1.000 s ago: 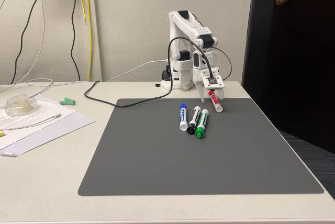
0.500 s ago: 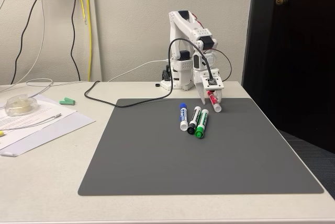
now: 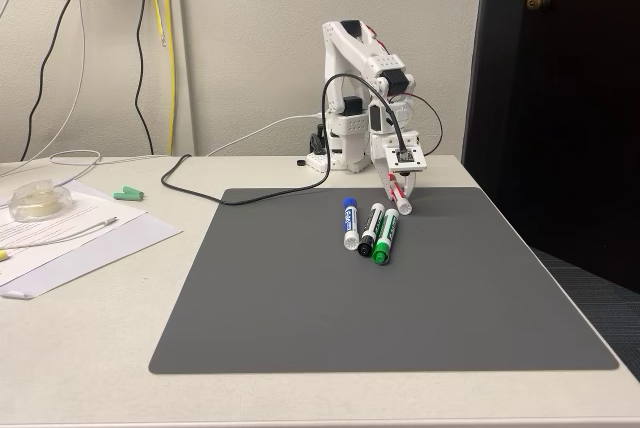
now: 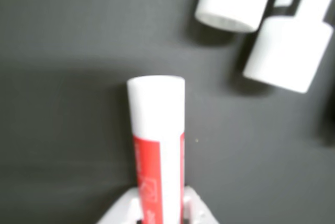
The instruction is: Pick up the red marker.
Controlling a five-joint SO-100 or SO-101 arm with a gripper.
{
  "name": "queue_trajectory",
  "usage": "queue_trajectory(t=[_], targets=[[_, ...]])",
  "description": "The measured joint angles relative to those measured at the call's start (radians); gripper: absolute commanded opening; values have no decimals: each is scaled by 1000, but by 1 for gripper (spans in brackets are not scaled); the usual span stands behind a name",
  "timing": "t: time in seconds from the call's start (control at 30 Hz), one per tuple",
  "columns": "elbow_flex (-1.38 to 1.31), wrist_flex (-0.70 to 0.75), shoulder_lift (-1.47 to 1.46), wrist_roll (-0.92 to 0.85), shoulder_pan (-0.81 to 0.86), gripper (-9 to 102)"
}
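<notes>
The red marker point(image 3: 400, 196) has a white barrel with a red label and slants down out of my gripper point(image 3: 397, 186) at the back of the grey mat point(image 3: 400, 308). In the wrist view the red marker point(image 4: 157, 140) runs up from between the white fingers point(image 4: 121, 212), its white end toward the mat. My gripper point(image 4: 159, 211) is shut on it. Whether the marker's tip touches the mat I cannot tell.
A blue-capped marker point(image 3: 349, 222), a black one point(image 3: 371, 228) and a green one point(image 3: 385, 236) lie side by side just in front and left of the gripper. Papers point(image 3: 70, 238), a tape roll point(image 3: 38, 200) and cables point(image 3: 190, 183) lie left of the mat. A dark door point(image 3: 560, 98) stands right.
The jaws have shut on the red marker. The marker has shifted a little left and now points more steeply down than a second ago.
</notes>
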Motion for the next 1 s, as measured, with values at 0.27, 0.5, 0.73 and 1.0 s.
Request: queue_trajectory(t=[0.27, 0.5, 0.73, 1.0], targets=[[3, -3, 227, 75, 60, 2], [2, -186, 540, 314, 206, 2], [-20, -359, 615, 581, 380, 2], [-51, -405, 652, 824, 535, 2]])
